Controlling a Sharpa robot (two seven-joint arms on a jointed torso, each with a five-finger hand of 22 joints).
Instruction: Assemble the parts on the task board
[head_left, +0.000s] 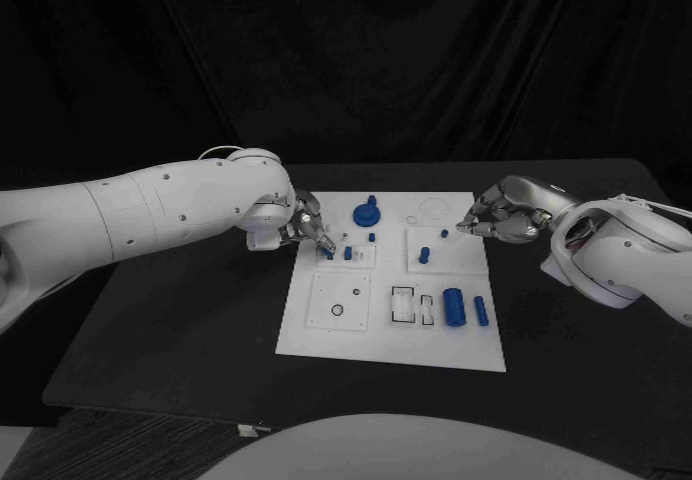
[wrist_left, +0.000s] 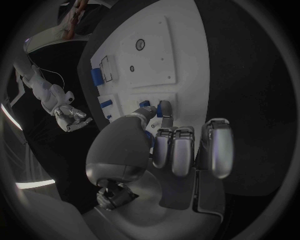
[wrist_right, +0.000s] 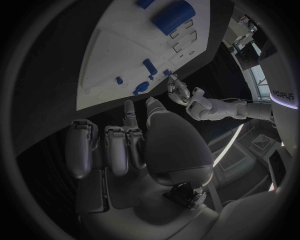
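White task board (head_left: 325, 335) flat in the middle of the black table (head_left: 173, 340). At its left far edge, left hand (head_left: 299, 226) low over the board, thumb and a fingertip (wrist_left: 165, 108) closed around a small blue peg (head_left: 329, 254) standing in a square block; other fingers curled side by side above the plate. Just beside it, a second short blue peg (head_left: 348, 253) upright in the same block. Farther back, a round blue knob piece (head_left: 366, 213) standing near the far edge. Toward the middle, another blue peg (head_left: 424, 255) upright in its own square. Nearer the robot, a thick blue cylinder (head_left: 453, 306) lying flat, with a thinner blue rod (head_left: 480, 311) just beside it on the right. At the board's right far corner, right hand (head_left: 500, 222) hovering, fingers bent inward with nothing visible between them; clenched or merely loose, cannot tell.
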